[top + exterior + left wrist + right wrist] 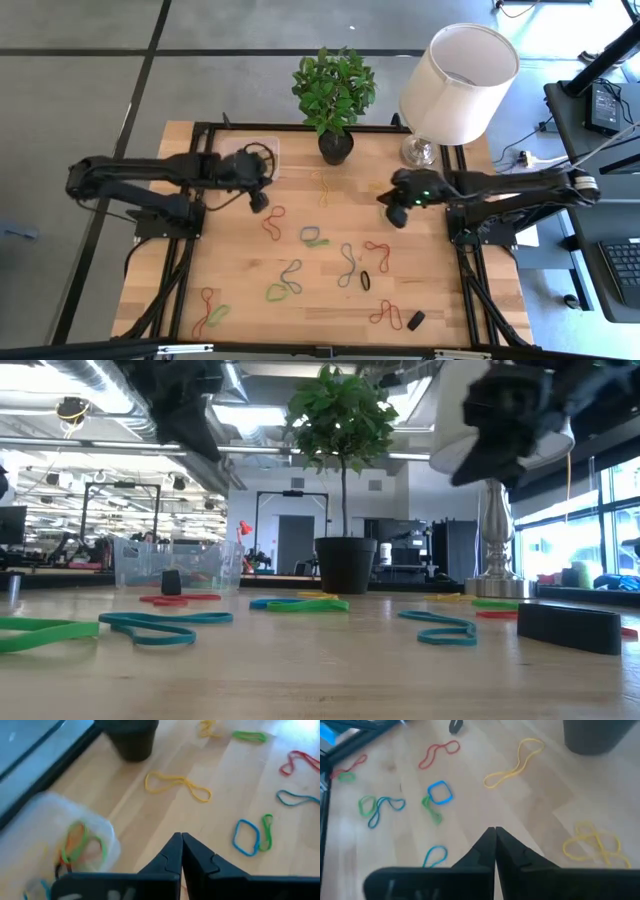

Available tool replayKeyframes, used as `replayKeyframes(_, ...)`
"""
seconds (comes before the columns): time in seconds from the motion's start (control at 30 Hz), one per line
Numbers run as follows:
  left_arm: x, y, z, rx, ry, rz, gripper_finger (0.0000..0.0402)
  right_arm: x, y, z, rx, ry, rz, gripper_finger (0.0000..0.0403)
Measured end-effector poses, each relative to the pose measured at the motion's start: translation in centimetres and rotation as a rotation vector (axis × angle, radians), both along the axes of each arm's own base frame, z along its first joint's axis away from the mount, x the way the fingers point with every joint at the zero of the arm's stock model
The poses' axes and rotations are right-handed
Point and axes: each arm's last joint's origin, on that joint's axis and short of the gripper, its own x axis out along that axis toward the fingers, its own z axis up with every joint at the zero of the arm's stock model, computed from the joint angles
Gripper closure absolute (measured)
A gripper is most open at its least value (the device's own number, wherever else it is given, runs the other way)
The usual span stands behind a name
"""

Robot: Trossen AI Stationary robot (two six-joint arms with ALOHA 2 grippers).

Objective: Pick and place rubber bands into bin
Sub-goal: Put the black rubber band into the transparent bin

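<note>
Thin floppy rubber bands (pixel 318 237), many colours, some figure-eights; both tools' fingers together, empty.

Two dark, slender jointed arms; a green light on the right hand (pixel 398 212).

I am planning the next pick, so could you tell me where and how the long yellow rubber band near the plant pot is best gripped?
Probably at the narrow waist of the yellow rubber band, where its two strands cross and run close together. It lies flat on the table, clear of other bands, so come straight down with fingers spanning the waist. The shut right gripper would have to open first; the plant pot stands just behind.
</note>
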Motion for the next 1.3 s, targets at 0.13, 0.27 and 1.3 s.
replayKeyframes(0.13, 0.6, -1.0, -1.1, -0.123, 0.002, 0.17, 0.0398, -2.3, 0.1, -0.9, 0.025, -0.042, -0.008, 0.0391)
replayKeyframes(0.27, 1.5, -1.7, -2.2, -0.205, 0.032, 0.213, 0.0388, -3.5, 0.2, -1.5, 0.028, -0.075, -0.003, 0.0398)
replayKeyframes(1.3, 5.0, -0.7, -14.0, -0.27, 0.188, 1.223, 0.0208, -3.8, 0.4, -1.5, 0.011, -0.084, 0.118, 0.0397)
